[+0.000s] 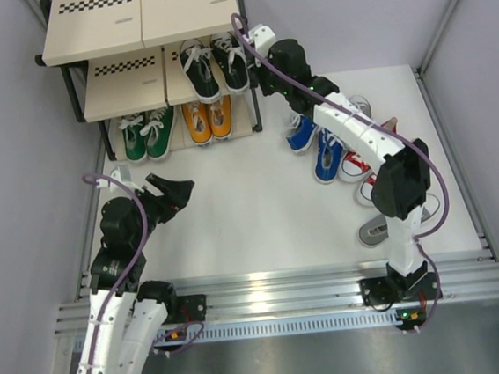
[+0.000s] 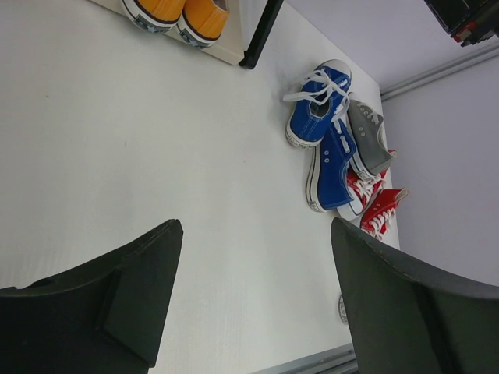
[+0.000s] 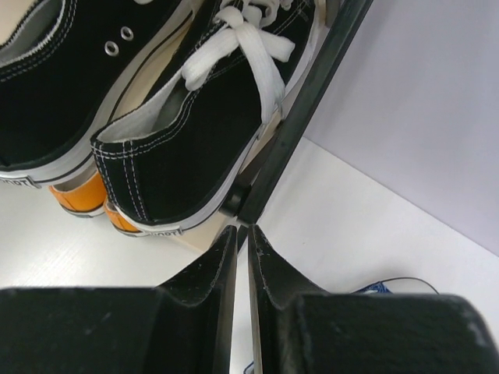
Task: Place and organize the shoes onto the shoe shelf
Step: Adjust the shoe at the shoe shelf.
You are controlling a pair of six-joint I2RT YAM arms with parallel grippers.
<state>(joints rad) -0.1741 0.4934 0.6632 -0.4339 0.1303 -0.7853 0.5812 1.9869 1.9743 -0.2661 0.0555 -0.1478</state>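
The shoe shelf (image 1: 119,27) stands at the back left. A black pair (image 1: 214,65) sits on its middle tier, a green pair (image 1: 148,133) and an orange pair (image 1: 208,118) on the bottom tier. Two blue shoes (image 1: 314,145), red shoes (image 1: 358,166) and grey shoes (image 1: 361,105) lie on the floor at the right. My right gripper (image 1: 259,75) is shut and empty, right behind the heel of the right black shoe (image 3: 195,132), at the shelf's black post (image 3: 304,117). My left gripper (image 1: 172,194) is open and empty over bare floor, and its wrist view (image 2: 256,226) shows the same.
A second grey shoe (image 1: 382,227) lies near the right arm's base. In the left wrist view the blue shoes (image 2: 323,140), a grey shoe (image 2: 366,140) and red shoes (image 2: 380,209) lie in a heap. Walls close in left and right. A metal rail (image 1: 268,291) runs along the near edge.
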